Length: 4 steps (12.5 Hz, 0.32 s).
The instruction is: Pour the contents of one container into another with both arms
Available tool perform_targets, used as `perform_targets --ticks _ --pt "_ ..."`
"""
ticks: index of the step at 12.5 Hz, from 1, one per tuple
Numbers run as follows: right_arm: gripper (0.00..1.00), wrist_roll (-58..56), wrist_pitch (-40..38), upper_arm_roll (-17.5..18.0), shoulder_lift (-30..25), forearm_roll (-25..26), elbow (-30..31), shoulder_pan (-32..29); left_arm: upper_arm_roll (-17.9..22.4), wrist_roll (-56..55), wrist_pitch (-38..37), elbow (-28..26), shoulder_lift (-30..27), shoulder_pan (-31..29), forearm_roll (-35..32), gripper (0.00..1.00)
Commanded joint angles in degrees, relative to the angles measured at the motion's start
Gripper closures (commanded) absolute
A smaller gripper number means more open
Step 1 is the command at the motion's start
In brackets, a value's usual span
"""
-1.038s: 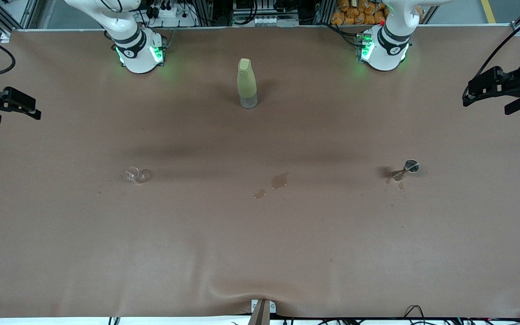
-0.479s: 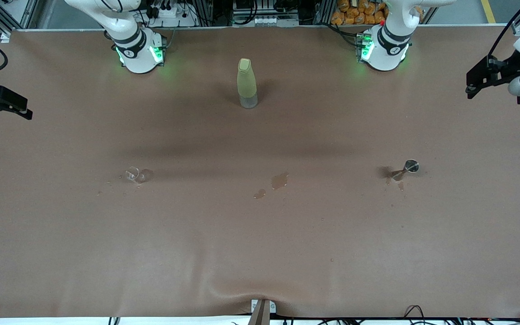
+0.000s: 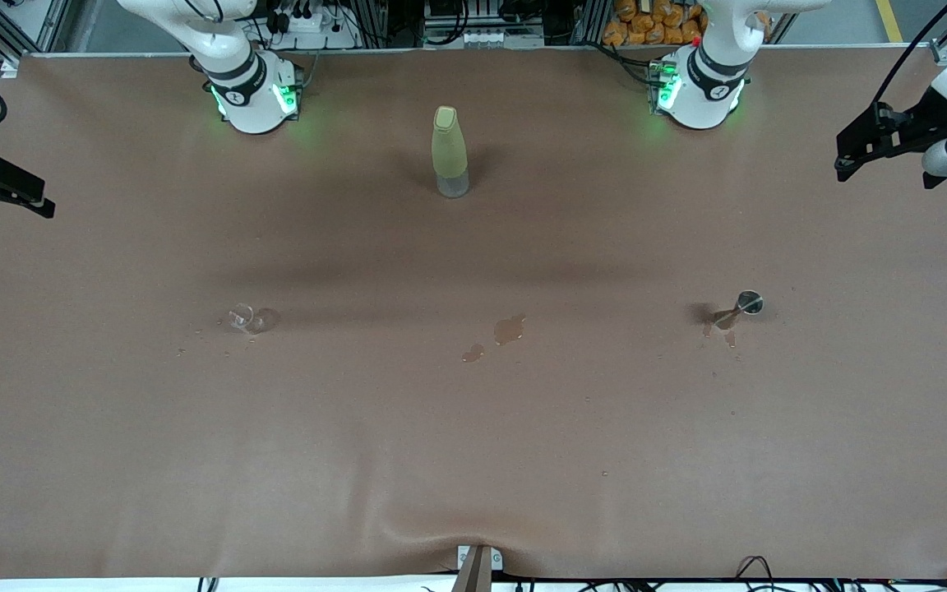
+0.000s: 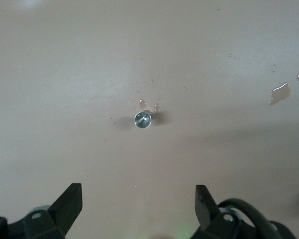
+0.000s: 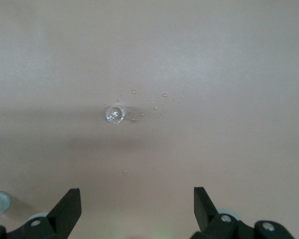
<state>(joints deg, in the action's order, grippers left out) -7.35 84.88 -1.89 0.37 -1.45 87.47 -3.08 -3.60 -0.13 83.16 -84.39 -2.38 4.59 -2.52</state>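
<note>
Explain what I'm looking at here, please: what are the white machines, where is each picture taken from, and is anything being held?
Two white robot arms are bolted along one edge of a brown-covered table. The wide picture comes from a high camera facing them; the two others come from cameras on the arms' wrists, looking down past their own fingers.

The left claw hangs high over the left arm's end of the table, open and empty. The right claw does the same at the right arm's end.

On the table stand a tiny clear glass cup, a small metal jigger and, nearer the arms' bases, a tall yellow-green bottle. Small spilled puddles lie between cup and jigger. Nothing is held.
</note>
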Motion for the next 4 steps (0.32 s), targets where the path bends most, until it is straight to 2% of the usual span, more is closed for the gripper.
perform_targets --ticks 1,4 --pt "0.0 1.37 -0.51 -0.83 -0.02 -1.72 -0.63 0.88 0.78 -1.72 0.87 -1.57 -1.49 0.42 0.76 0.0" --pt "0.0 1.54 -0.51 -1.18 0.07 -1.54 -0.63 1.93 0.79 -2.76 0.69 -1.74 -1.67 0.24 0.85 0.0"
